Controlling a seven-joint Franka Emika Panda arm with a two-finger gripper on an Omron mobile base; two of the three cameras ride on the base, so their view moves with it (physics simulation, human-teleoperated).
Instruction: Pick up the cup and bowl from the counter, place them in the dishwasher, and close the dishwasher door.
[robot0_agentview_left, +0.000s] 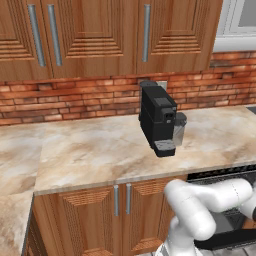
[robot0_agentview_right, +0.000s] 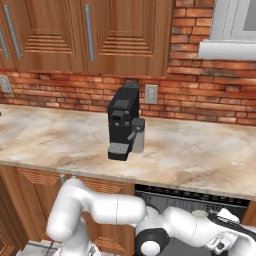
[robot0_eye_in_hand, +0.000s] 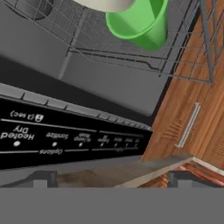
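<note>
— Cup (robot0_eye_in_hand: 141, 22) first: where is it?

— Inside the dishwasher (robot0_eye_in_hand: 109, 83), sitting in the dark wire rack (robot0_eye_in_hand: 131, 57) toward the top of the hand view. It is bright green, and its open mouth faces the camera.

— And the bowl?

— A pale rounded rim, the bowl (robot0_eye_in_hand: 105, 4), shows at the very top edge of the hand view, in front of the cup's rim and overlapping it. Most of it is cut off.

— What about the dishwasher door?

— The dishwasher door (robot0_eye_in_hand: 65, 131) is open. Its control strip with printed labels runs across the middle of the hand view, below the rack. A brown wooden cabinet (robot0_eye_in_hand: 192, 113) with a steel handle stands beside it on the right of that view.

— Is the gripper holding anything?

— No. The gripper (robot0_eye_in_hand: 109, 179) has its two dark fingertips spread wide at the bottom of the hand view, with nothing between them. It sits apart from the cup and the rack.

— What does the counter look like?

— The counter (robot0_agentview_left: 90, 150) carries a black coffee machine (robot0_agentview_left: 157, 120) near the brick wall (robot0_agentview_left: 75, 100). In the right base view the arm (robot0_agentview_right: 115, 210) reaches low, across the front of the dishwasher.
</note>
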